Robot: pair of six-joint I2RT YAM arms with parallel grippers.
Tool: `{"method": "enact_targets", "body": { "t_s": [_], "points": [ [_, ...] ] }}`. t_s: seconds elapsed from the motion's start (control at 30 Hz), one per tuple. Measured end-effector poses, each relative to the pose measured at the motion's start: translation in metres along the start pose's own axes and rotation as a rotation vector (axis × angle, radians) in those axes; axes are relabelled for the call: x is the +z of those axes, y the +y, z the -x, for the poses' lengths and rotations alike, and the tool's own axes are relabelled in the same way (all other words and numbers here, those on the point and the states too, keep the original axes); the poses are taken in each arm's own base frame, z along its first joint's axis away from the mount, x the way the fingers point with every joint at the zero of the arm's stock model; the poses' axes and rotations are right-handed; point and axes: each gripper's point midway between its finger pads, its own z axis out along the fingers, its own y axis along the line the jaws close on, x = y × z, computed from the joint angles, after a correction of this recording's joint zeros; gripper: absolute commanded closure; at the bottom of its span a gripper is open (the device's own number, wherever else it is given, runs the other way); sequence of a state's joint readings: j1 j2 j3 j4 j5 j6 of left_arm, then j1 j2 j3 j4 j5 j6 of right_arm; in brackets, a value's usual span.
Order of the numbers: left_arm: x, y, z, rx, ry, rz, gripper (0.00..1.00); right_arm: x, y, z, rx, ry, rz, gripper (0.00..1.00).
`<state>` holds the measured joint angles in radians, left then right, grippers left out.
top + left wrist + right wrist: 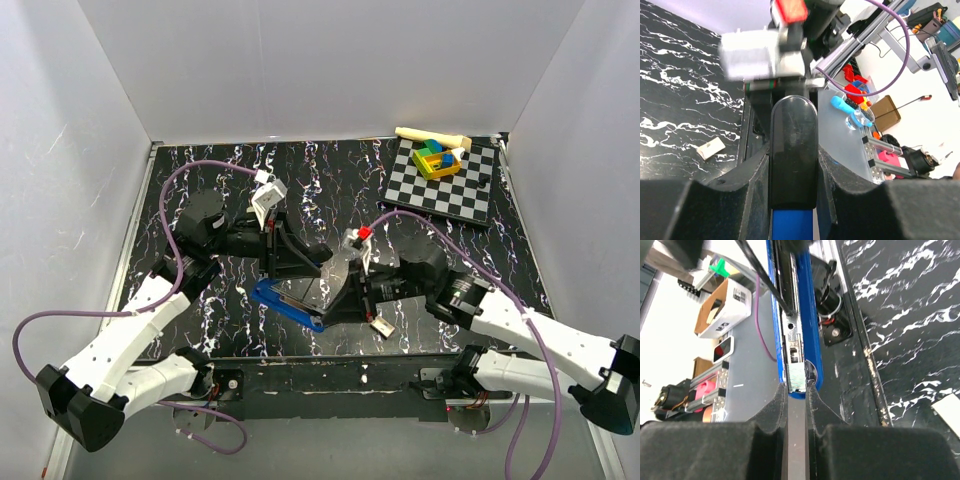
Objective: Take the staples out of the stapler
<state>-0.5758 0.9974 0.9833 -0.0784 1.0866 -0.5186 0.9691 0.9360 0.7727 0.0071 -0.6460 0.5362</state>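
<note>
Evidently arranged as a two-sided hold. Finds the stapler (288, 303) just nearer than the middle of the black marbled surface (200, 170), opened up, its blue base held up in the air and running from 10 o'clock to 4 o'clock in the top view. Approaches it from 9 o'clock with the left claw (792, 160) and from 3 o'clock with the right claw (797, 400), both meeting over the raised dark parts. Probably braces one half so the other can be worked without the whole thing turning, and presents the staple channel face-up for access.

From the left wrist, shows the left claw clamped tight on a glossy black rounded part (792, 125) of the stapler, no gap at either side, with blue peeking out just beneath at 6 o'clock. From the right wrist, shows the right claw almost fully together, pinching a thin grey metal strip (797, 440) that leads off at 12 o'clock into the open blue channel (807, 315). Cannot tell whether any staples sit in that channel. Notes also a small white tag (710, 148) lying loose on the surface at 9 o'clock of the left claw, touched by neither.
</note>
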Motion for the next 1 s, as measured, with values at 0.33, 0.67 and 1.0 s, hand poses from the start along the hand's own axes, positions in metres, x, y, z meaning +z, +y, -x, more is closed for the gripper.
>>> {"method": "enact_targets", "body": {
  "t_s": [0.33,0.67,1.0],
  "points": [
    [0.002,0.0,0.012,0.044,-0.038,0.01,1.0,0.01,-0.007,-0.02,0.059,0.069,-0.02,0.99],
    [0.002,0.016,0.018,0.1,-0.07,0.088,1.0,0.0,-0.009,-0.009,0.087,0.096,-0.15,0.99],
    [0.0,0.017,0.023,0.118,-0.099,0.127,1.0,-0.012,-0.014,0.004,0.044,0.096,-0.255,0.99]
  ]
}}
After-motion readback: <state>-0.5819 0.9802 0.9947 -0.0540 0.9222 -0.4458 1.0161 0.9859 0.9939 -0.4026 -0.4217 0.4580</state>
